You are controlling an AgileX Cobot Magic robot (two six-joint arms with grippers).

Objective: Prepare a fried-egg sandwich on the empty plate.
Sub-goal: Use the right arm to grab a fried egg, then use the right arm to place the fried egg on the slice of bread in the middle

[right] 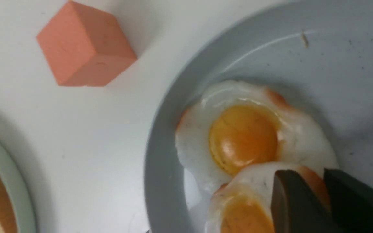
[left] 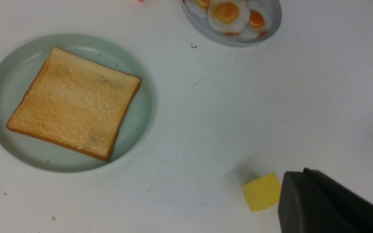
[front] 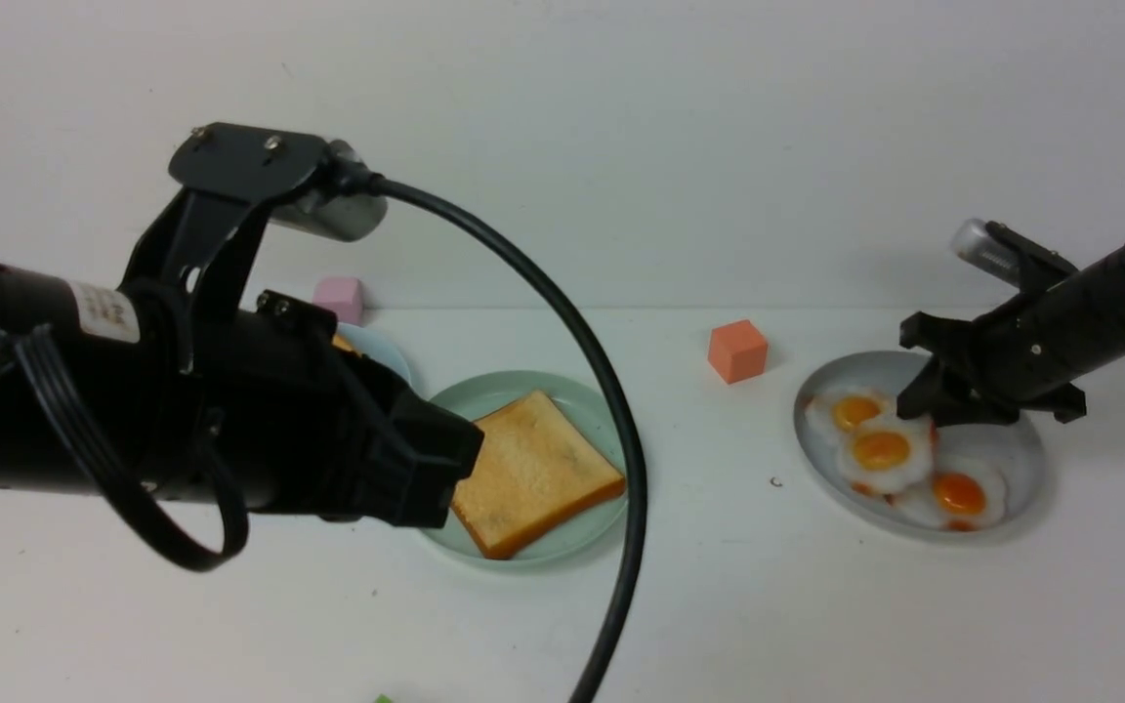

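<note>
On the grey plate (front: 1017,454), the middle fried egg (front: 881,451) lies at the tips of the right gripper (right: 304,176), whose narrowed jaws pinch its browned edge.

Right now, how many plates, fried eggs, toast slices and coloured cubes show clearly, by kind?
Round plates: 3 (mint-green plate, grey plate, pale blue plate)
White fried eggs with orange yolks: 3
Square golden-brown toast slices: 1
Small cubes: 3 (pink cube, orange cube, yellow cube)
Total: 10
</note>
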